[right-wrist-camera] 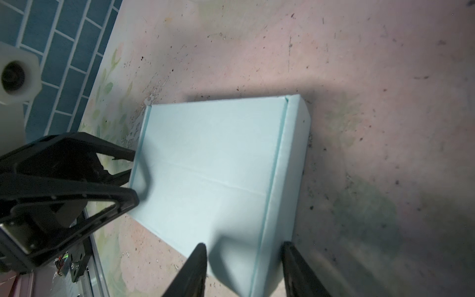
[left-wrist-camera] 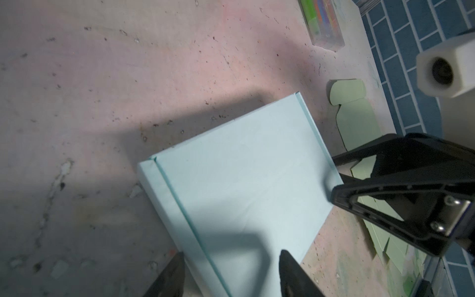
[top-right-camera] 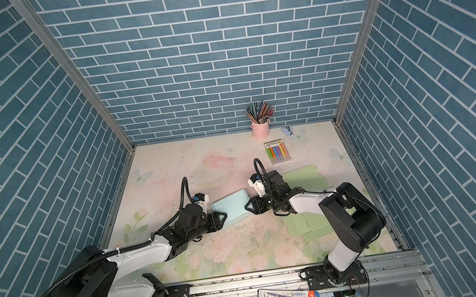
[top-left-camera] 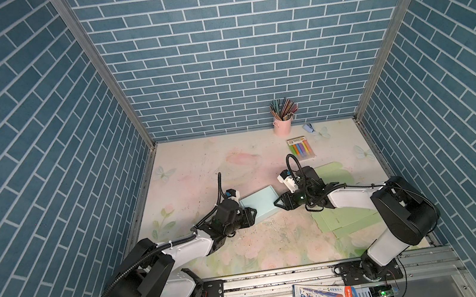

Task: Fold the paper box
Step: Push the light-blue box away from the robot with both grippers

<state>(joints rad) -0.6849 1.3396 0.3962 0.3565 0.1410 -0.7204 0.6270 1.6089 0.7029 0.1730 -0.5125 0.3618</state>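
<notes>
The box (top-left-camera: pixel 258 204) lies flat and shut near the middle of the table (top-left-camera: pixel 189 168), skewed to the front edge. I have a claw at each of its opposite ends: my left claw (top-left-camera: pixel 254 213) and my right claw (top-left-camera: pixel 275 203). Both have jaws apart over the box's ends, and I can see nothing pinched between them. My worry is the paper. If I squeeze or push inward from both ends at once, I judge the thin walls could buckle or the lid could spring up. If one claw presses harder than the other, the box will likely skid or spin on the table. A fingertip catching a fold edge could tear it or pull it open. What is inside the box I cannot tell, since it is closed. Flat green blanks (top-left-camera: pixel 346 219) lie under my right arm towards the right edge, and a low sweep could drag them. At the back edge, a pink cup (top-left-camera: pixel 283 126) holds pencils (top-left-camera: pixel 283 108). Just in front of it, a clear pack (top-left-camera: pixel 300 148) holds coloured markers. Both are well apart from the box.
</notes>
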